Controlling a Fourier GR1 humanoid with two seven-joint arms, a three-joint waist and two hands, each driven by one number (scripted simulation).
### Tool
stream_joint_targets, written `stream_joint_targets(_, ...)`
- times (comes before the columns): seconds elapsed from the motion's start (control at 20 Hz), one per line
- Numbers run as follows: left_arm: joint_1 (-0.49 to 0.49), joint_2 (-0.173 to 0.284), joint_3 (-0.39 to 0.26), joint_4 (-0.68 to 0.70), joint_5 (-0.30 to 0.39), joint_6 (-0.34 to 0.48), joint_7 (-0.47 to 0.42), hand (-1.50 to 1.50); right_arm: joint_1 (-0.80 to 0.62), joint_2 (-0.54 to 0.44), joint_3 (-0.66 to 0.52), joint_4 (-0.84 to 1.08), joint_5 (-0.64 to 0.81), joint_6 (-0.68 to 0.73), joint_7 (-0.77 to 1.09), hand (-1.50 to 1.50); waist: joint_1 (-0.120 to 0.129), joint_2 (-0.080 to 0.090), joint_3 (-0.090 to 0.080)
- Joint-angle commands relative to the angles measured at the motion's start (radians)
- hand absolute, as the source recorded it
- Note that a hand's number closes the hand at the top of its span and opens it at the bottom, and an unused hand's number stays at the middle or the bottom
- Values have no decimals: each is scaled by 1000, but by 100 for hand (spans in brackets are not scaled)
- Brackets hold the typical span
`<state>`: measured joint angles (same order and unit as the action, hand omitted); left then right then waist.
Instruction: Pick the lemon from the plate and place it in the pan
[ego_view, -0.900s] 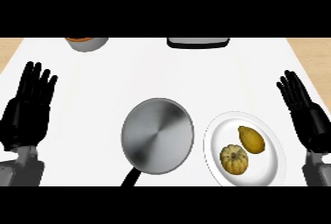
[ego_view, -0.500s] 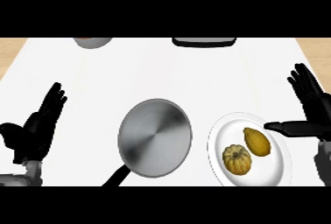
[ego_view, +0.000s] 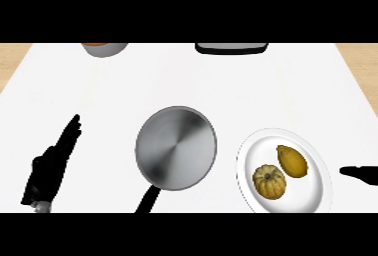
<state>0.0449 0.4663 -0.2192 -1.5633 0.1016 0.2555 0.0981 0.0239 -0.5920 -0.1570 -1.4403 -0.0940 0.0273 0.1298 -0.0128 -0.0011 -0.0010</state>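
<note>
Only a dark tip of the right hand (ego_view: 359, 173) shows at the view's edge, so I cannot tell its state; it has pulled back outward since 0.5 s ago and now lies just beside the plate (ego_view: 251, 187). The lemon (ego_view: 291, 160) lies on that plate, inward of the tip, with 1 ribbed squash (ego_view: 269, 181) alongside and the pan (ego_view: 176, 147) beyond, nothing in it. The left hand (ego_view: 52, 167), fingers straight, rests edge-on, well apart from the pan's left side.

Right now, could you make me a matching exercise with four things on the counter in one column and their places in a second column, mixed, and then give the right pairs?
Things:
1. lemon
2. pan
3. left hand
4. squash

Places:
A. middle of the counter
B. near side of the plate
C. left of the pan
D. far right part of the plate

Pairs: 1-D, 2-A, 3-C, 4-B
</note>
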Motion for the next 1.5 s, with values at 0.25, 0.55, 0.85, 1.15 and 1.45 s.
stream_joint_targets(0.25, -32, -24, -20, 2, -52, 3, 44, 0, -81, -223, 75, -61, 20, 301, 141, -150, 15, 1, 0)
stream_joint_targets(0.55, -16, -51, -30, -52, -81, 14, 79, 0, -203, -159, 185, -108, -3, 396, 288, -150, 25, 2, 1)
stream_joint_targets(0.85, -1, -15, 39, -36, -58, -68, 50, 0, -308, -122, 214, -144, -29, 456, 556, -150, 20, 0, 0)
stream_joint_targets(1.15, 58, -69, 15, -54, -109, -45, 27, 0, -439, -68, 284, -49, 13, 550, 642, -150, 24, 1, 1)
stream_joint_targets(1.45, -66, -73, 58, 9, -94, -73, 85, 0, -486, -33, 396, 12, 72, 634, 724, -150, 20, 4, 1)
